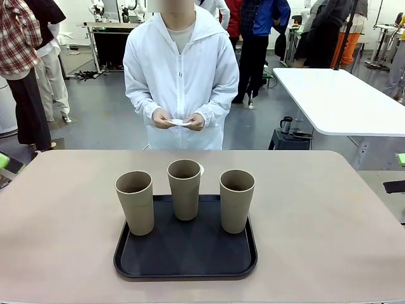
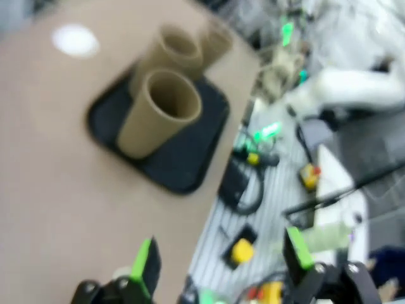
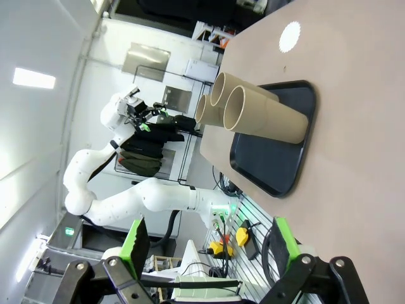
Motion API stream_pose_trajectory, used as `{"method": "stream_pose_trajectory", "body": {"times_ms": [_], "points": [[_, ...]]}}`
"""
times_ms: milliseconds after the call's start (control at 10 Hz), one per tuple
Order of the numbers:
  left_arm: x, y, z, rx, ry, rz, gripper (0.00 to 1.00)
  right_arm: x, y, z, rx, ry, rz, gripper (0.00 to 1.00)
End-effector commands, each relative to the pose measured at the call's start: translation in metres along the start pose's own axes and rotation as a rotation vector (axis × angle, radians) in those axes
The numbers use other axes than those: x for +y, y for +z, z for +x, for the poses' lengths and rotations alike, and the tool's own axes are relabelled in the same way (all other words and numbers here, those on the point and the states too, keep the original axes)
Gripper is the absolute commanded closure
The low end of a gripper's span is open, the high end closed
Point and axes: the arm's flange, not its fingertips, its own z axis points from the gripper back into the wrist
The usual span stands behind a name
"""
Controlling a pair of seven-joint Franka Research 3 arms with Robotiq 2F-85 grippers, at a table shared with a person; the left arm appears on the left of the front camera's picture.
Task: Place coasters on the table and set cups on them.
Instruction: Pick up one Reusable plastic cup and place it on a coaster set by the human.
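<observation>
Three tan cups stand upright on a black tray (image 1: 186, 259): the left cup (image 1: 135, 201), the middle cup (image 1: 184, 188) and the right cup (image 1: 236, 199). One white coaster (image 1: 201, 170) lies on the beige table (image 1: 316, 221) just behind the middle cup, mostly hidden by it. It shows whole as the coaster (image 3: 290, 36) in the right wrist view and as the coaster (image 2: 74, 39) in the blurred left wrist view. The person at the far side holds another coaster (image 1: 179, 121) in both hands. My left gripper (image 2: 221, 259) and right gripper (image 3: 209, 244) are open, holding nothing, well away from the cups (image 3: 266, 117).
A white table (image 1: 342, 95) stands at the back right with a small dark mug (image 1: 286, 124) beside it. Other people stand behind the person. Bare tabletop lies on both sides of the tray. Cables and tools lie below the table's edge (image 2: 243, 247).
</observation>
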Motion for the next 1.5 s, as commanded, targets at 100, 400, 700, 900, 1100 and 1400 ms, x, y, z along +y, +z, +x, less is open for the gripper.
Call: {"method": "stream_pose_trajectory", "body": {"times_ms": [100,400,700,900,1100,1400], "points": [[0.018,-0.029,0.017,0.188,-0.364,0.154,0.00,-0.001,0.001,0.001,-0.001,0.009,0.012,0.00],[0.032,-0.057,0.030,0.207,-0.475,0.277,0.00,-0.001,0.001,0.001,-0.001,0.009,0.012,0.00],[0.030,-0.051,0.034,0.233,-0.461,0.286,0.00,-0.001,0.001,0.001,-0.001,0.009,0.012,0.00],[0.030,-0.051,0.034,0.233,-0.461,0.286,0.00,-0.001,0.001,0.001,-0.001,0.009,0.012,0.00],[0.043,-0.062,0.023,0.220,-0.583,0.266,0.00,-0.001,0.001,0.001,-0.001,0.009,0.012,0.00],[0.091,-0.098,0.005,0.022,-0.763,0.247,0.00,-0.001,0.001,0.001,-0.001,0.009,0.012,0.00]]}}
